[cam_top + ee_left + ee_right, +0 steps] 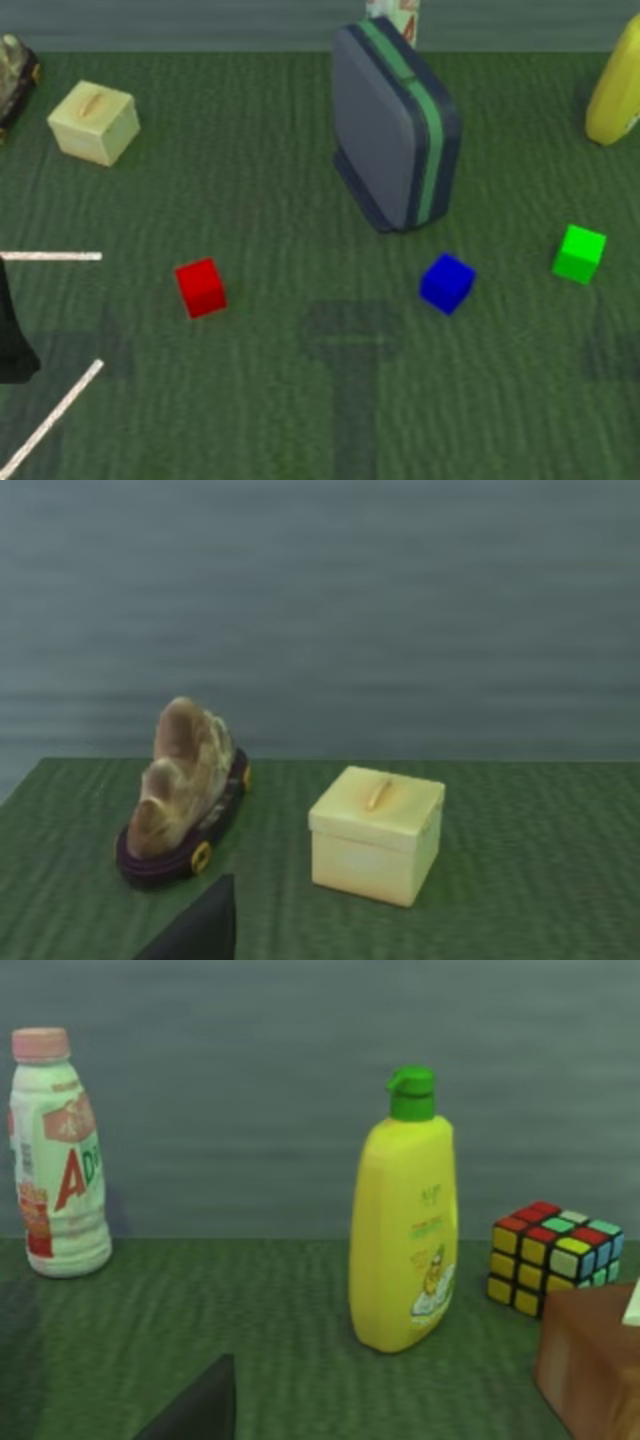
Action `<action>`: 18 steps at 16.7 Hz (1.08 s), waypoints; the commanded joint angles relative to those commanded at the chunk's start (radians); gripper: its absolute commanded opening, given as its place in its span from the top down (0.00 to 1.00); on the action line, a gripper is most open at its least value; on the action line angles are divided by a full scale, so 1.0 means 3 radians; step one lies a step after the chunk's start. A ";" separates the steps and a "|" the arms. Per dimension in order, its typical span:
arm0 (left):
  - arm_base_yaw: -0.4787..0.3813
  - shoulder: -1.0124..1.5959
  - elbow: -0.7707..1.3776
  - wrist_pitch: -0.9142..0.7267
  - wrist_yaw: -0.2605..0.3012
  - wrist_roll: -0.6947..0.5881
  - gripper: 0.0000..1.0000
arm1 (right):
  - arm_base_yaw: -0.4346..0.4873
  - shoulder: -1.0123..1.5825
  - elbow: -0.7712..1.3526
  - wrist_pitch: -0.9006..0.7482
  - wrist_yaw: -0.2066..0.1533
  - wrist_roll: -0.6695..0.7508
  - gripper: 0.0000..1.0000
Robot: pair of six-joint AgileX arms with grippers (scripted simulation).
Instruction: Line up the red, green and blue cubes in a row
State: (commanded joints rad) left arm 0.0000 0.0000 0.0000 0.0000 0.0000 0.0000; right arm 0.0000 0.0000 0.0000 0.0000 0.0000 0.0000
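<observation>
Top view only: red cube, blue cube and green cube, small, plain, equal in size, lying well apart on the green table.
Left wrist view only: bread-laden toy car beside cream block.
Right wrist view only: yellow bottle, milk bottle, puzzle cube.
Left arm: at the table's left edge, red cube nearest; fingers cannot be told.
Right gripper: outside the top view.

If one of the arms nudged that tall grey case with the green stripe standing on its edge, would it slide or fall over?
The tall grey case with the green stripe would probably tip rather than slide: it stands upright on a narrow edge and looks to lean. Its shell looks rigid, so it should fall as one piece. The small deep blue cube lies close by and might get knocked.
</observation>
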 joint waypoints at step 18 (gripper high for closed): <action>-0.0750 0.4088 0.2997 -0.2079 0.0004 0.1547 0.00 | 0.0000 0.0000 0.0000 0.0000 0.0000 0.0000 0.00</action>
State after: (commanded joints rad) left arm -0.2250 1.2265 0.8992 -0.6238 0.0013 0.4641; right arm 0.0000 0.0000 0.0000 0.0000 0.0000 0.0000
